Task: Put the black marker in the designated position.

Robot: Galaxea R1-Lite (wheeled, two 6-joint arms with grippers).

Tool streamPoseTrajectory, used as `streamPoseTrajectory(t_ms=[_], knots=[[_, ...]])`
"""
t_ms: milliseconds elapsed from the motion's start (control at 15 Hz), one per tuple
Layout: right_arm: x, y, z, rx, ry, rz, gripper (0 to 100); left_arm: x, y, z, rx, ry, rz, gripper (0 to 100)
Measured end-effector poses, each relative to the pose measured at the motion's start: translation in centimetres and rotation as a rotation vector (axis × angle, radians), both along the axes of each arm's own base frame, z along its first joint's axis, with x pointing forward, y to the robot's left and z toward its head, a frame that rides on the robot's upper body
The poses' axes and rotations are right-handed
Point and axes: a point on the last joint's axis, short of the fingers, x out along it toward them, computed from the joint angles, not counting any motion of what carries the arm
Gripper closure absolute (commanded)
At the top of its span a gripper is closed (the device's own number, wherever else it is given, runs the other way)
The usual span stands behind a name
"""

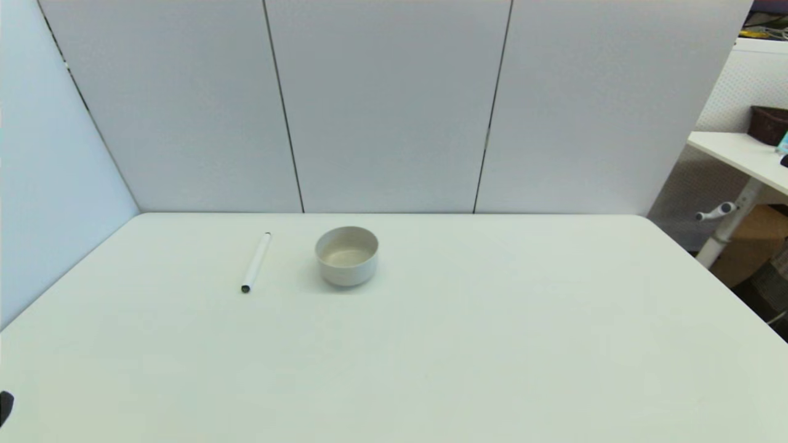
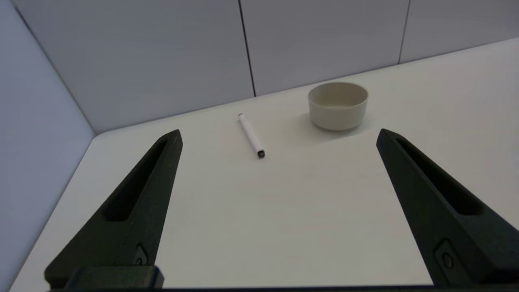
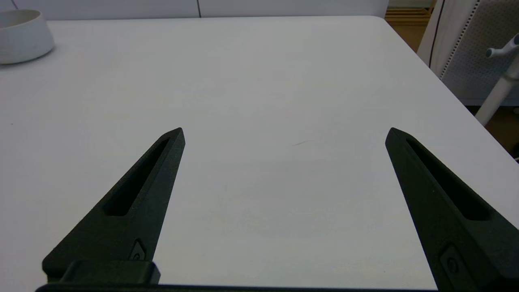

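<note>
Nearest, my left pincer hangs wide apart above the bench, holding nothing; my right pincer is equally spread and idle. Farther off, the black marker lies flat just beside the bowl, not touching. Round and slim, it may roll from a skewed pinch or knock the bowl. Nothing marks the designated position, so I cannot locate it.

left gripper fingers spread wide, empty; right gripper likewise, parked.
</note>
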Motion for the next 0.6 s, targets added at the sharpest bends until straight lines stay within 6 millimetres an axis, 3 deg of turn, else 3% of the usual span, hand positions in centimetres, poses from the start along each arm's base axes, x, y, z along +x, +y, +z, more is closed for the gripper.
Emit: streamPoseTrajectory(t_ms=[400,600], knots=[[0.0,0.0,0.0,0.000,0.000,0.000,0,-1.1,0.1,-8.7,-0.017,0.044,0.113,0],[0.0,0.0,0.0,0.000,0.000,0.000,0,-1.2,0.3,-10.9,-0.050,0.150,0.189,0]])
